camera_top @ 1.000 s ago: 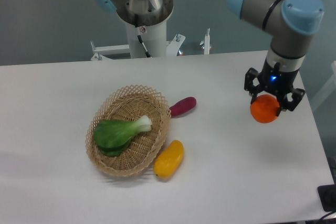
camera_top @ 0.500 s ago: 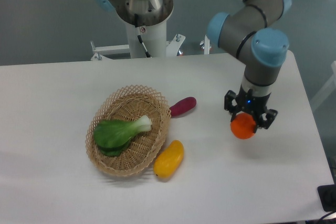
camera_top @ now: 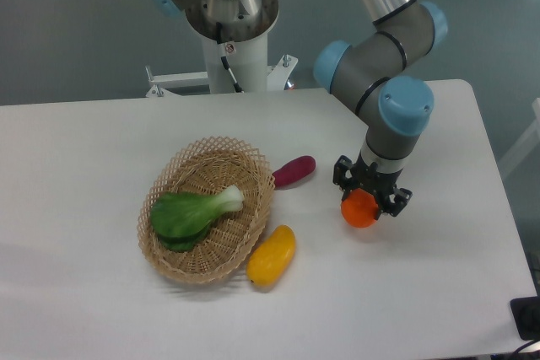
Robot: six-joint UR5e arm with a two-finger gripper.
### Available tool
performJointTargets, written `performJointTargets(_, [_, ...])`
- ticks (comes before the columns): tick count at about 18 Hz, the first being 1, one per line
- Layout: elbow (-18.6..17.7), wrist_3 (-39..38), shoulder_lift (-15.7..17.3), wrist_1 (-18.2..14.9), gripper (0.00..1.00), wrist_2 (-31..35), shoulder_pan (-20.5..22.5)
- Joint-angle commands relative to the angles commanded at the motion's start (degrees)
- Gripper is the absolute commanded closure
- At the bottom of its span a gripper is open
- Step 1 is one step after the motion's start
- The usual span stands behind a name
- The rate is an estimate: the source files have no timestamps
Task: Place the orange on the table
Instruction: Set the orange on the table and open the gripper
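Nearest the table's (camera_top: 76, 309) front edge lies a yellow-orange fruit (camera_top: 272, 255), touching the front right rim of the wicker basket (camera_top: 207, 208). The basket sits left of the middle and holds a green leafy vegetable (camera_top: 192, 212) with a white stem. Right of these, toward the right edge, the gripper (camera_top: 369, 196) points down with its fingers closed around the orange (camera_top: 359, 209) — the fruit hangs low over the white surface, though whether it touches cannot be told. Farther back, a purple vegetable (camera_top: 294, 171) lies just beside the basket's right rim. Beyond the far edge stands a white robot base (camera_top: 229, 18).
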Motion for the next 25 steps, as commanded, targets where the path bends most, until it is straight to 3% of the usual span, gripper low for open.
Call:
performJointTargets(12, [-0.09, -0.09, 0.00, -0.17, 0.28, 0.00, -0.18])
performJointTargets(13, [-0.09, 0.00, 0.00, -0.09, 0.22, 0.00, -0.18])
performJointTargets(14, [0.08, 0.17, 0.00, 0.00, 0.07, 0.00, -0.18])
performJointTargets(15, [0.43, 0.35, -0.09, 0.00, 0.00, 0.00, -0.18])
performJointTargets(22, [2.72, 0.00, 0.17, 0.09, 0.00, -0.09, -0.09])
performJointTargets(25, [7.54, 0.09, 0.44, -0.09, 0.00, 0.00, -0.09])
